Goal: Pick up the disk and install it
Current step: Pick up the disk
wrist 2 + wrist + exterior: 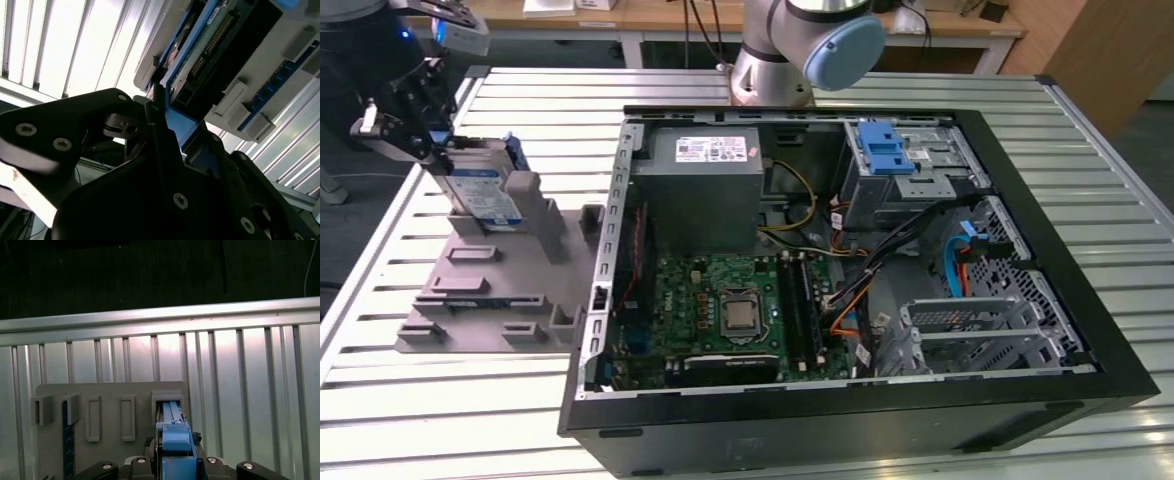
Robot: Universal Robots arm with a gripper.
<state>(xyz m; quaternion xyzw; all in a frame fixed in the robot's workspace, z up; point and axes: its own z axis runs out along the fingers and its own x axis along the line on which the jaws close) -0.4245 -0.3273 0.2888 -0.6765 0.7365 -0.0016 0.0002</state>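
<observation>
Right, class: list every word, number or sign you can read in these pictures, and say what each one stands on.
No text here can be read.
The white sticker on the power supply: printed, too small to read.
The blue-and-white label on the disk: too small to read.
Markings on the motherboard: too small to read.

**Robotics lab bench**

Slatted alu tabletop (1107, 160) w/ robot arm base (767, 75) on it, opened PC case (854, 420), grey parts fixture (480, 275). Wooden desks (961, 25) w/ cables (703, 40) behind. Looks like a lab/workshop, not a home.
</observation>
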